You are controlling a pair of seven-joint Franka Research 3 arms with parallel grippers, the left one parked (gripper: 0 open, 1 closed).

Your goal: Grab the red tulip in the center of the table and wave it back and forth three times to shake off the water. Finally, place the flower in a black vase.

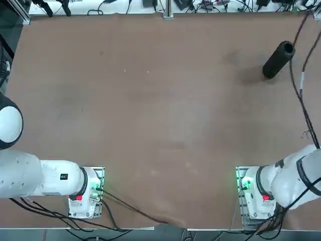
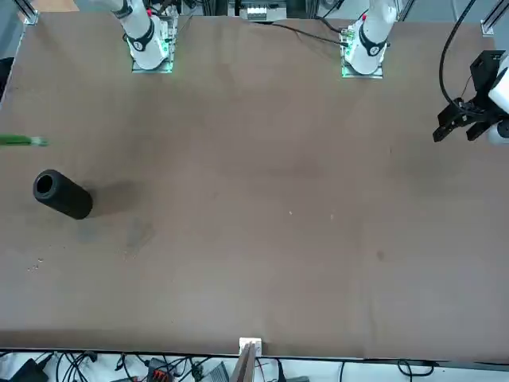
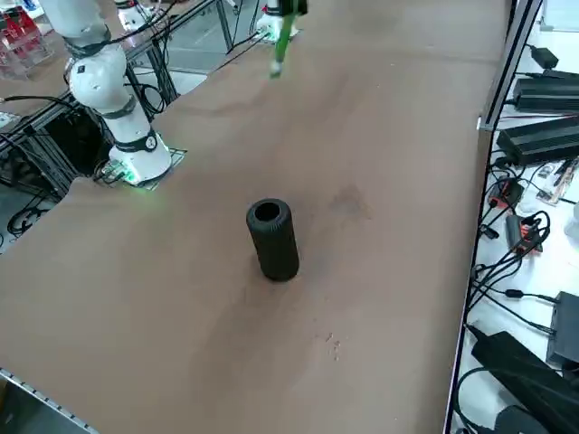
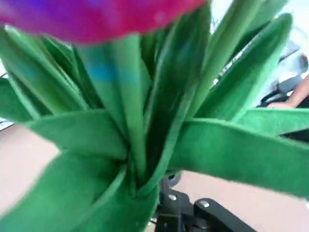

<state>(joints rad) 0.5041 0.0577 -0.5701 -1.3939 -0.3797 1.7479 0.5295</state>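
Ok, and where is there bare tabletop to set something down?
The brown tabletop lies bare from the black vase across to the far side, and between the two arm bases. The right-hand strip past the vase is crowded by hanging cables. The right gripper holds the tulip bunch.

Red tulip (image 4: 111, 19): we get only part of the bloom in the wrist view, blurred and cut off by the edge.
Stem (image 3: 282, 45): upper part cut off in the side view.
Right pincer (image 4: 186, 209): we find it behind the leaves (image 4: 231, 150), partly hidden.
Black vase (image 3: 272, 240): interior too dark for us to read.
Person's hand (image 4: 285, 103): blurred, arm cut off.
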